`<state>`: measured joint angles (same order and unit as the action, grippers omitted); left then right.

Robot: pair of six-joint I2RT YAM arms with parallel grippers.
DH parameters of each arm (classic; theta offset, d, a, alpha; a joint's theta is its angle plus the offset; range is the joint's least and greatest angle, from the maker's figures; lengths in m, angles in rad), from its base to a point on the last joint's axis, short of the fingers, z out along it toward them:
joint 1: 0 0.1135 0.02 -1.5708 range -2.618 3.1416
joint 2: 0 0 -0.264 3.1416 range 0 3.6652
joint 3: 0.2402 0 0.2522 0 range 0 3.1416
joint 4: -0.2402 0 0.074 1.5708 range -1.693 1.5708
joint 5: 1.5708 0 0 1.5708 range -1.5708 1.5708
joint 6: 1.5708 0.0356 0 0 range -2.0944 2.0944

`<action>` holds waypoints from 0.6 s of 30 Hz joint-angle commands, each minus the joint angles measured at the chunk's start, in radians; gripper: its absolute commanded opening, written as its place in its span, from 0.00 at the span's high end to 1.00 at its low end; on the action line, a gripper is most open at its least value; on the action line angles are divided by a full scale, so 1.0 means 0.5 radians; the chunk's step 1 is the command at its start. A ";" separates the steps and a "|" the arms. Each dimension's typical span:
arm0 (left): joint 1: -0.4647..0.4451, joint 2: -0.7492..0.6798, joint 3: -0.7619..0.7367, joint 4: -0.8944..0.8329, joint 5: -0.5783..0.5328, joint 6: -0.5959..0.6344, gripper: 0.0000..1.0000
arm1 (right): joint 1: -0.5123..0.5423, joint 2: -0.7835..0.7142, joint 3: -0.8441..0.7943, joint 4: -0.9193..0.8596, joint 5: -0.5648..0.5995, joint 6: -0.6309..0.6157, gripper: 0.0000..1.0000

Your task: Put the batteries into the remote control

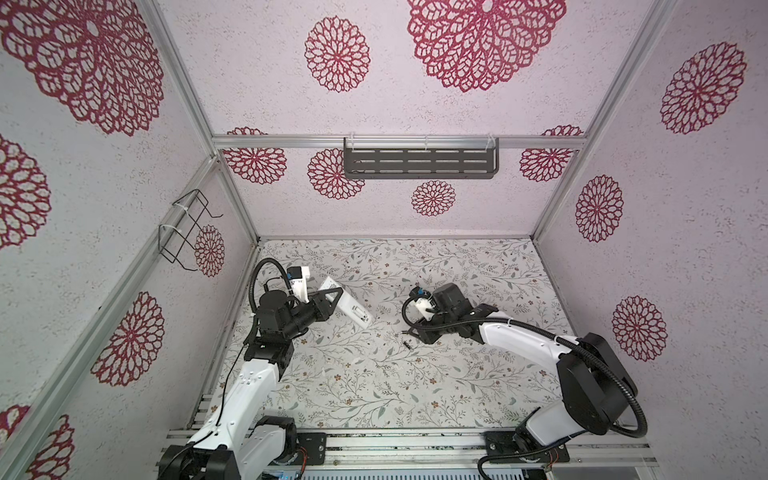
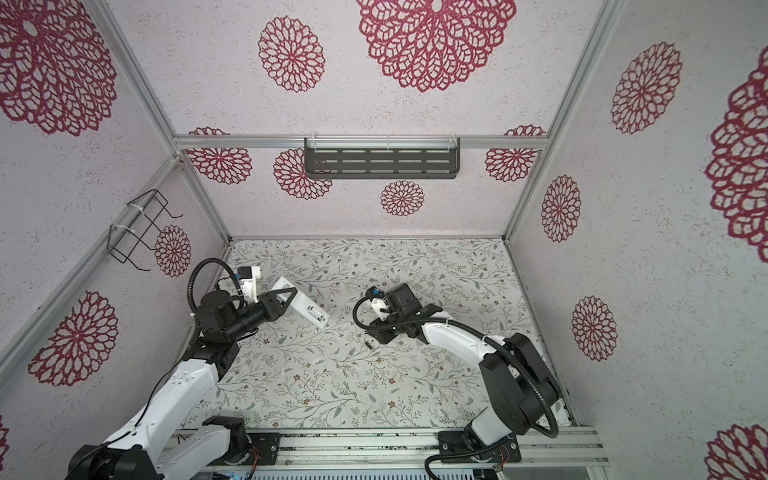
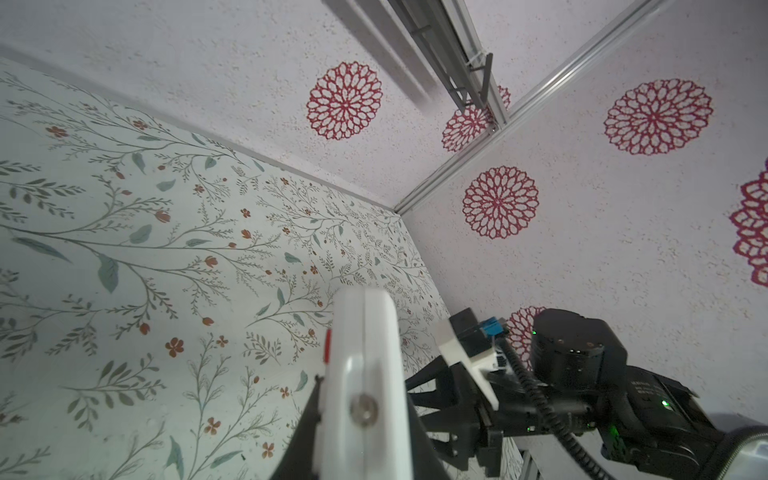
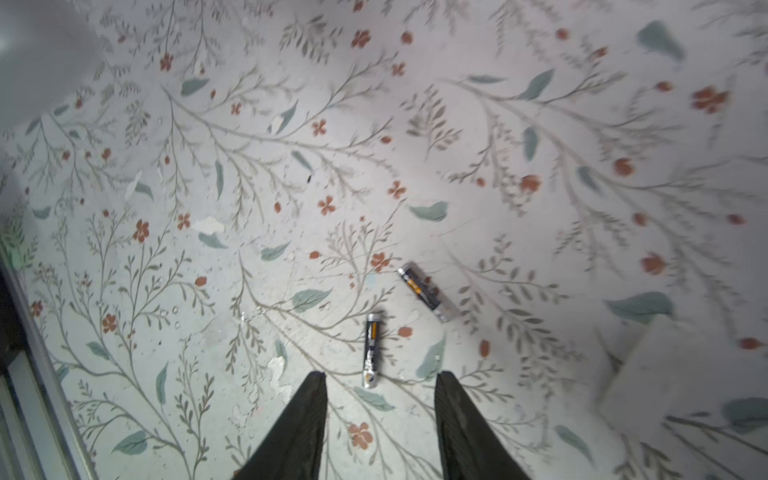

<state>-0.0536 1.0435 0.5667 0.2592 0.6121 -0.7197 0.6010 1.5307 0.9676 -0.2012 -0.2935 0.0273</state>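
Top views: floral tabletop (image 1: 374, 395), rosette-patterned walls (image 1: 395, 62)

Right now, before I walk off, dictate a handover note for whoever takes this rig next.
Left gripper: jaws shut on the slim white plastic remote control, held tilted above the floral table.
Right gripper: jaws open, empty, low over two small dark cylindrical batteries lying apart on the table.
Done: remote picked up.
Left: grasp each battery, seat both in the remote.
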 commanded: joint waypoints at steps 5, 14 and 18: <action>0.129 0.057 0.198 0.014 0.055 0.200 0.89 | -0.253 0.247 0.303 0.006 -0.094 -0.045 0.54; 0.135 0.279 0.391 -0.111 0.218 0.323 0.89 | -0.260 0.418 0.390 -0.074 -0.087 -0.076 0.54; 0.133 0.318 0.384 -0.038 0.307 0.248 0.89 | -0.243 0.380 0.320 -0.061 -0.101 -0.046 0.54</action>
<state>0.0078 1.2015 0.7486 0.2081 0.7086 -0.5945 0.4721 1.7435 1.1343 -0.2264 -0.3199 0.0082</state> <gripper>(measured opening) 0.211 0.456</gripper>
